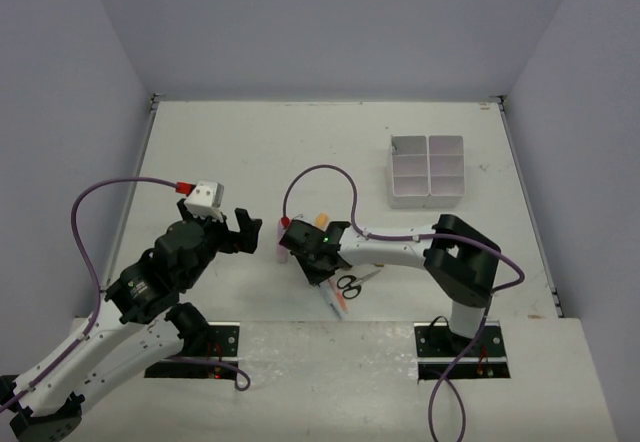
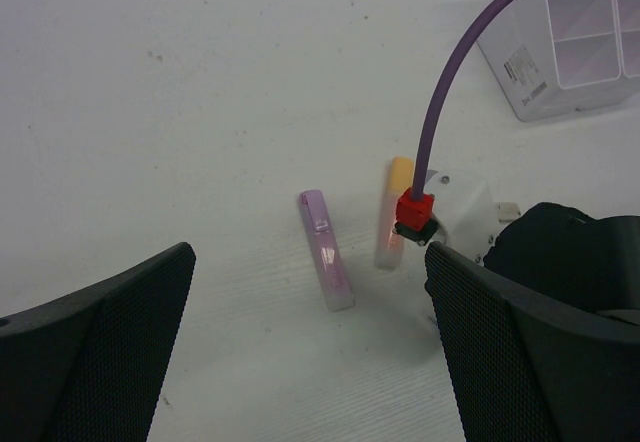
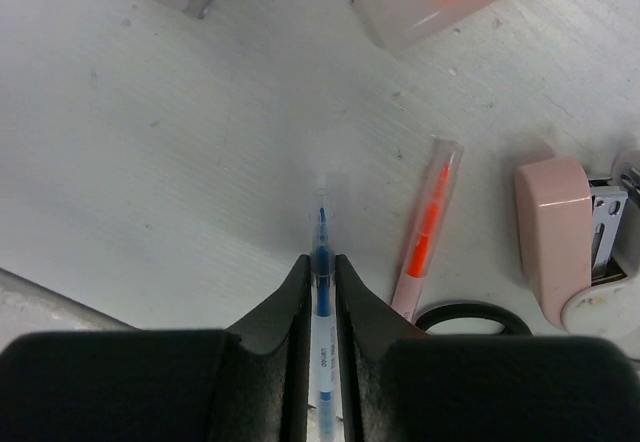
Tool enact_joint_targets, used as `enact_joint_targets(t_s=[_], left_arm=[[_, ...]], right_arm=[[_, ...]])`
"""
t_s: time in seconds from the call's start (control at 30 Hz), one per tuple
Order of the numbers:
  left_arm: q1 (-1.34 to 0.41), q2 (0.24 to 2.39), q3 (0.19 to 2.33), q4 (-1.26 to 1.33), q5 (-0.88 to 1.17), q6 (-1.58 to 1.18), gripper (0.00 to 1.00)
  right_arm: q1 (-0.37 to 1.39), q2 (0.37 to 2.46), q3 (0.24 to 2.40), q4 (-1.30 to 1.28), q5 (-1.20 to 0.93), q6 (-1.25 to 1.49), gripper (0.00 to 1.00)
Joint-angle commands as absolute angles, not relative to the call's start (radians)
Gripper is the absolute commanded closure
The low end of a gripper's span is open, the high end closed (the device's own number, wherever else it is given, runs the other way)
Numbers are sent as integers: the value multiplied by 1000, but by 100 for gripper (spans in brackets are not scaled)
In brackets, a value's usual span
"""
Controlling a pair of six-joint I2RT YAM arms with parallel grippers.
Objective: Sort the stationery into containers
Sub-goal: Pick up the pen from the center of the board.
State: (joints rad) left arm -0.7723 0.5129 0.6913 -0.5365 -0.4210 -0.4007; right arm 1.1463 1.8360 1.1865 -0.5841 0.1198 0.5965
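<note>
Tightly, right end effector (image 3: pixel 321 260) grips blue pen (image 3: pixel 321 227), orange pen (image 3: pixel 430 224) beside, left end effector (image 2: pixel 308 257) wide

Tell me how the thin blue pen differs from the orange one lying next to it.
The blue pen is pinched between the right arm's fingers; the orange pen lies free on the table. The blue pen's core is blue, the orange pen's orange, in a pinkish barrel. The blue pen points straight ahead in the right wrist view; the orange pen leans slightly right. Both are thin with see-through ends.
</note>
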Motion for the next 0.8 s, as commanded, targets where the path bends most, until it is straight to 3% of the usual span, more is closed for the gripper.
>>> enact_joint_targets(t_s=[0.0, 0.23, 0.47, 0.7, 0.77], left_arm=[[-767, 508, 686, -499, -414, -379, 0], [-767, 508, 686, -499, -416, -379, 0], [-769, 517, 686, -497, -411, -377, 0], [-768, 522, 687, -495, -405, -377, 0], [-767, 523, 686, -496, -403, -375, 0]], right_arm=[[1154, 1751, 1251, -558, 82, 562, 100], [1128, 1643, 1251, -501, 51, 498, 100], [957, 1356, 1135, -264, 5, 432, 100], [649, 1103, 1075, -71, 202, 365, 100], [559, 1072, 1028, 94, 296, 304, 100]])
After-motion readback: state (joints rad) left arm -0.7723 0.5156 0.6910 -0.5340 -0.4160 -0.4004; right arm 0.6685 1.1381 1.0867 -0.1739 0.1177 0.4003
